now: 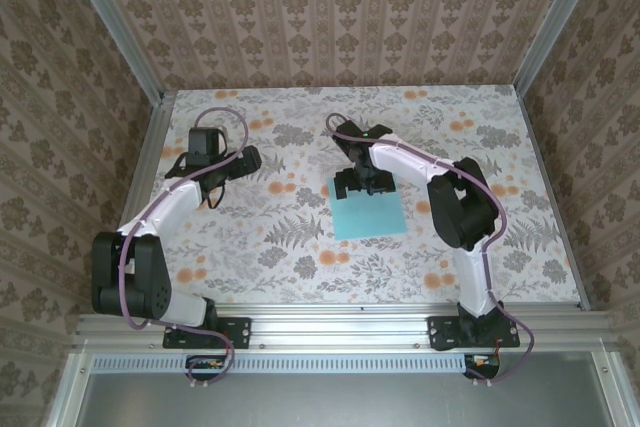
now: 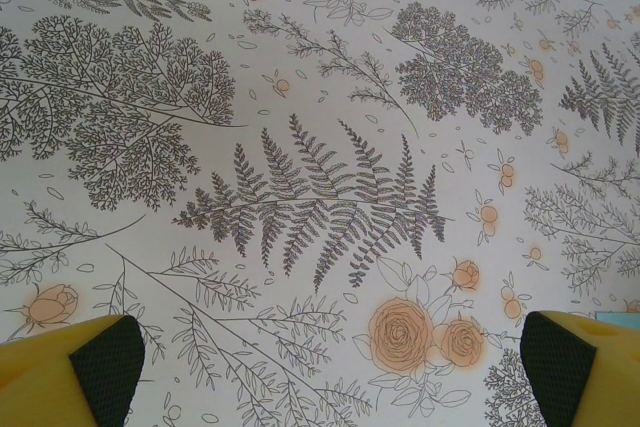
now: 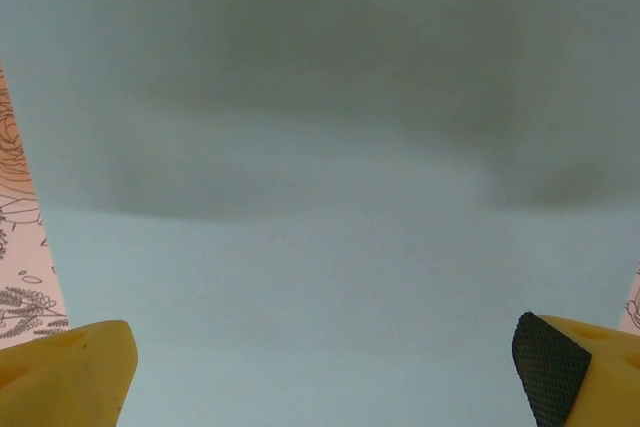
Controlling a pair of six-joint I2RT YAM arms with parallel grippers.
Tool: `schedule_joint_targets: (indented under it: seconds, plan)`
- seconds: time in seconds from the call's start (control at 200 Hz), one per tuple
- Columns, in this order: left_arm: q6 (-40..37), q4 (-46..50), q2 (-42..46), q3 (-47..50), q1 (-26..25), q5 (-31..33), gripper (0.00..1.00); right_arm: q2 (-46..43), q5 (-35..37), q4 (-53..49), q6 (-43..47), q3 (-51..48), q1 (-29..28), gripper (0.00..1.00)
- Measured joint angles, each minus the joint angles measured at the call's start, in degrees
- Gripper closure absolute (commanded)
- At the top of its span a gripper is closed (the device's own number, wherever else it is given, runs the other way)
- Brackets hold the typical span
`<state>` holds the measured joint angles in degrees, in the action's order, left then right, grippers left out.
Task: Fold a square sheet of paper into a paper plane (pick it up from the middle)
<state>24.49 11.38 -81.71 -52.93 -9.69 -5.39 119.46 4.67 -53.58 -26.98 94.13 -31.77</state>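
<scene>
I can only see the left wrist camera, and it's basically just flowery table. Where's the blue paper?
Observer: The blue paper lies flat near the middle of the table, off to the right of your left fingers.
Operator: Is the right arm anywhere near it?
Observer: Yes. The right fingers are over its far edge, spread wide and gripping nothing.
Operator: Any folds in it?
Observer: None that I can see. The right wrist camera shows one smooth sheet with only soft shadows on it.
</scene>
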Motion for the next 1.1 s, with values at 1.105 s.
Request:
schedule_joint_targets:
  seconds: [1.105]
  plan:
    - [0.0, 0.04, -1.92, 0.0, 0.0, -0.26, 0.0, 1.51, -3.02, 3.3, -0.39, -5.97, 1.03, 0.17]
